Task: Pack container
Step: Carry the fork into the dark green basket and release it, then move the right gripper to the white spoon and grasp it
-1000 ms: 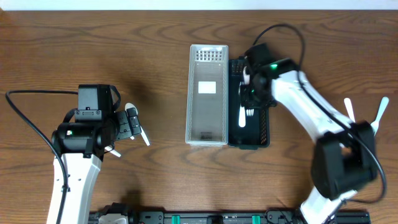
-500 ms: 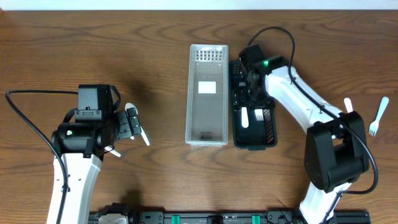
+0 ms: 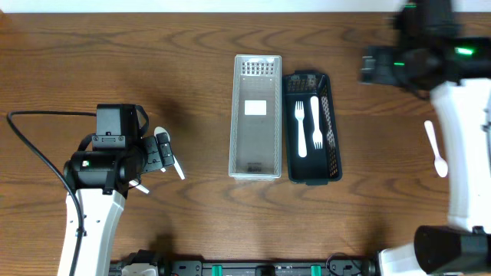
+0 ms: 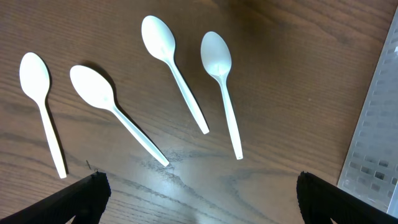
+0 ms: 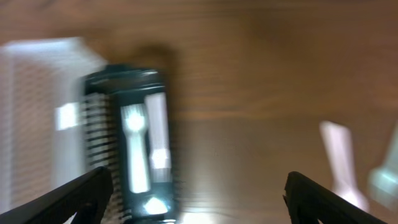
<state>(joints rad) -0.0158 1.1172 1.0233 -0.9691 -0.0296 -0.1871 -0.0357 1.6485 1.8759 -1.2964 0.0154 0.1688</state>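
Two containers stand side by side at the table's middle: a pale grey mesh container (image 3: 255, 115) with nothing in it, and a black container (image 3: 327, 157) to its right. Inside the black one lie a white fork (image 3: 300, 130) and a second white utensil (image 3: 315, 123). My right gripper (image 5: 199, 199) is open and holds nothing, high over bare wood right of the black container (image 5: 99, 130). My left gripper (image 4: 202, 199) is open above several white spoons (image 4: 168, 62) on the wood, touching none.
A white spoon (image 3: 436, 149) lies on the table at the far right, beside my right arm (image 3: 453, 92). The blurred right wrist view shows two white utensils (image 5: 339, 162) at its right edge. The grey container's wall (image 4: 373, 124) stands right of the left gripper.
My right gripper opened over the black container, leaving a utensil in it, then swung up and away to the far right. The left arm has not moved.
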